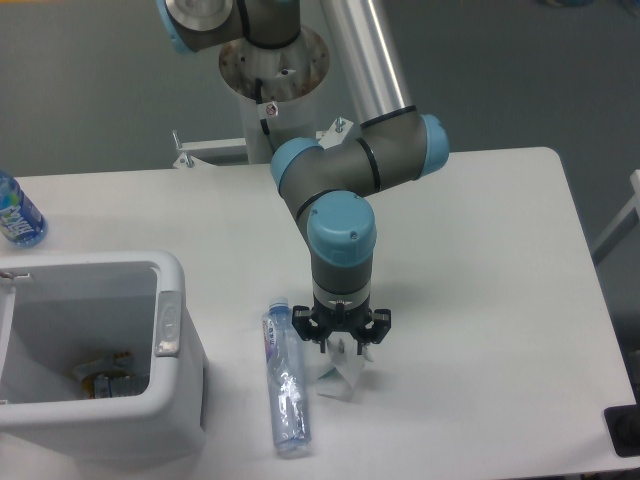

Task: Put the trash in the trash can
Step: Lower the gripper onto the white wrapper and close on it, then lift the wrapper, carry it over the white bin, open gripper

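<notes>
White counter (480,260) carries all items under inspection. Gripper (343,345) hangs directly over the small white packet (342,378), pointing straight down; the packet's upper part is hidden behind the tool. Fingers (332,347) are visible below the wrist and the dark gripper body, partly closed, but I cannot tell whether they have hold of the packet.

Clear bottle (284,378) with pale blue cap lies flat on the counter, just beside the packet at its nine o'clock, long axis running roughly twelve to six. Trash can (170,400) sits at nine o'clock from the bottle, near the counter's left edge, lid open, with some coloured items visible at the bottom. Blue-tinted bottle (17,215) stands at the far left edge, at about twelve o'clock from the can, well apart from the work.

Judgement: the step in hand is the grasp of the packet; neither item of trash is yet in the can.

Risks noted:
- Packet is thin and wrinkly; closure on a loose fold could let it slip free during the lift
- Bottle lies close to the gripper; a sideways drift toward nine o'clock could nudge it and set it rolling
- Carrying toward the can at low height could strike the bottle or the can's rim
</notes>
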